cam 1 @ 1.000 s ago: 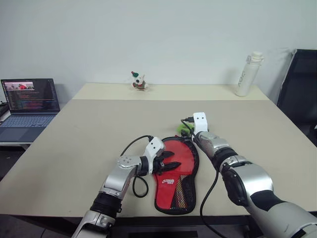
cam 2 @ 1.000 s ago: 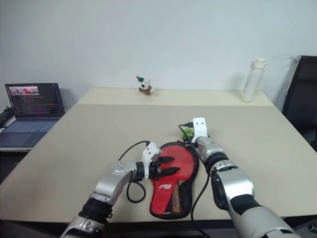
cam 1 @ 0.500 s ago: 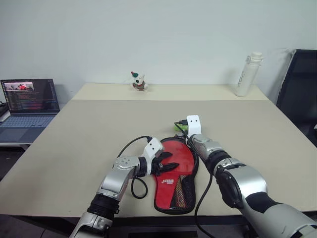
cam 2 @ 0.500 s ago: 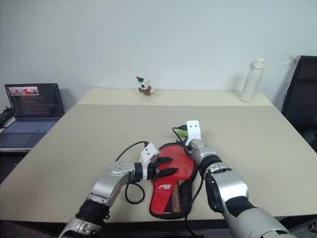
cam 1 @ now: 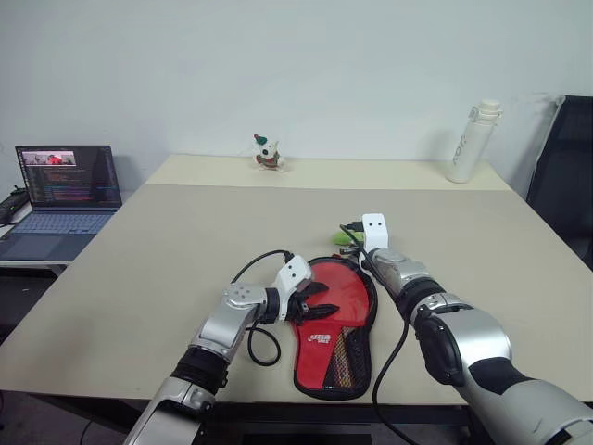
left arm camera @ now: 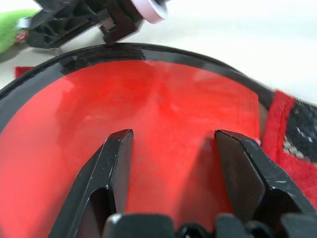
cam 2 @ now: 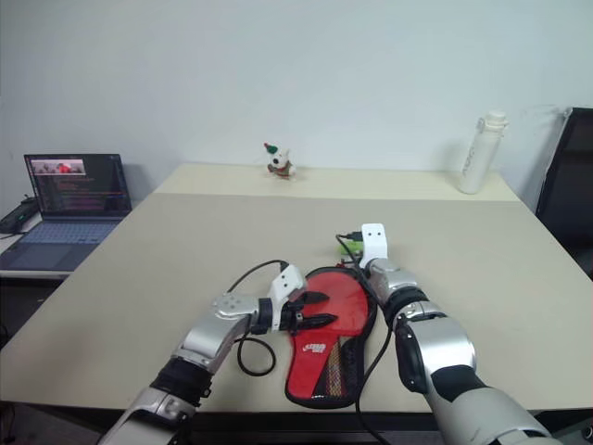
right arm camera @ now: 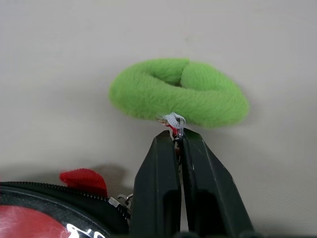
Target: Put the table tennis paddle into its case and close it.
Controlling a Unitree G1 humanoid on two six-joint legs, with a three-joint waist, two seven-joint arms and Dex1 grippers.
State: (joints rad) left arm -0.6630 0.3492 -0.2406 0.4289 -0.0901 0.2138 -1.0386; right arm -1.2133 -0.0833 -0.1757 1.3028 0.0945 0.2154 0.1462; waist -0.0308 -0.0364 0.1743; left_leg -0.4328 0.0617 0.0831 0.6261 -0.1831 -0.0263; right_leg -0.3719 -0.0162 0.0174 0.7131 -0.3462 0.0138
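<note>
While the case (cam 1: 334,324) lies flat on the desk (cam 1: 167,250) with its red logo side up, a wooden handle shows through the black mesh at the narrow end, so the table tennis paddle (cam 2: 331,360) is judged to be already inside; its red round face shows through the clear window. The insertion step therefore appears done.

What remains is the closing. The black zip band runs around the round head of the case, and whether it is partly or fully drawn cannot be told.

The right gripper (right arm camera: 177,141) has its jaws pressed together on a small metal-and-ribbon tab that joins the green fuzzy pull (right arm camera: 178,93), just beyond the round end of the case. This is judged to be the zip pull, gripped ready for drawing.

The left gripper (left arm camera: 173,163) rests over the red face of the case, jaws moderately spread and holding nothing, seemingly placed to steady the pouch.

A bottle (cam 1: 471,141), a small figurine (cam 1: 268,153) and a laptop (cam 1: 65,190) stand well apart from both jaws.
</note>
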